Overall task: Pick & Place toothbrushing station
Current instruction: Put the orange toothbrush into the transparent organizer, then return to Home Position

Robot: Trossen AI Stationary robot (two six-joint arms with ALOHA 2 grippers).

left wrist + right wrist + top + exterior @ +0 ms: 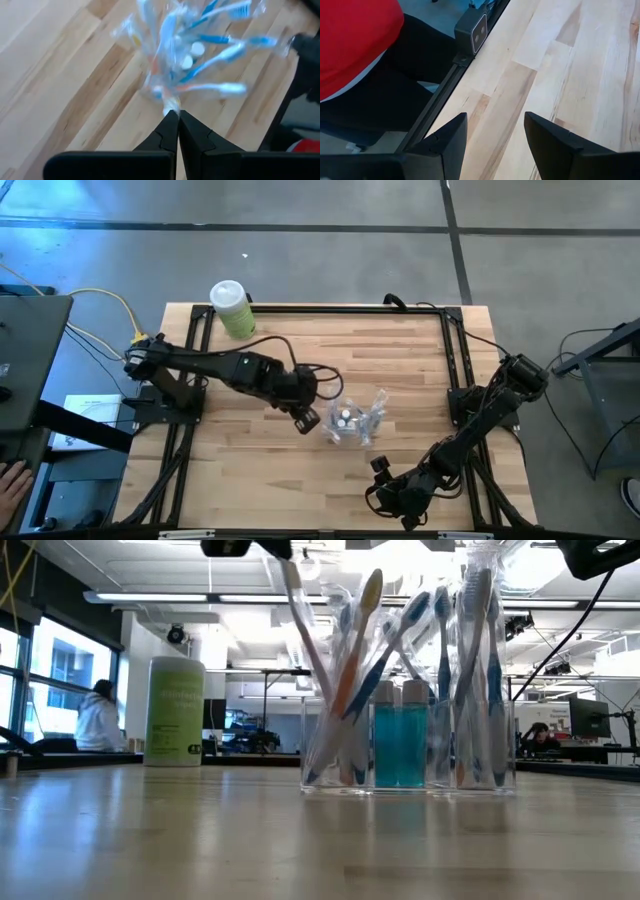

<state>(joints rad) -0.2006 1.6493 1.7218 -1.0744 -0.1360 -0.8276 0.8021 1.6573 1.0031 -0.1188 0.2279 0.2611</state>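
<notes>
The toothbrushing station (355, 420) is a clear holder standing on its base at the table's middle. It holds blue and orange toothbrushes (400, 650) and white-capped blue tubes (400, 740). My left gripper (308, 420) is shut just left of the station and above it. In the left wrist view, the pale end of a leaning toothbrush (171, 104) shows right at the fingertips of that gripper (176, 112). My right gripper (495, 125) hangs open over bare wood near the table's near edge (388, 500), holding nothing. My left gripper's shut fingertips slant down from the table's left to the upper end of a pale toothbrush (171, 104), which leans out of the holder. Whether they pinch it or only stand at it, I cannot tell.
A pale green bottle with a white cap (232, 308) stands at the far left corner. Black rails (455, 350) frame the table. A person in red (355, 40) is beyond the near edge, and people sit in the room behind (98, 715).
</notes>
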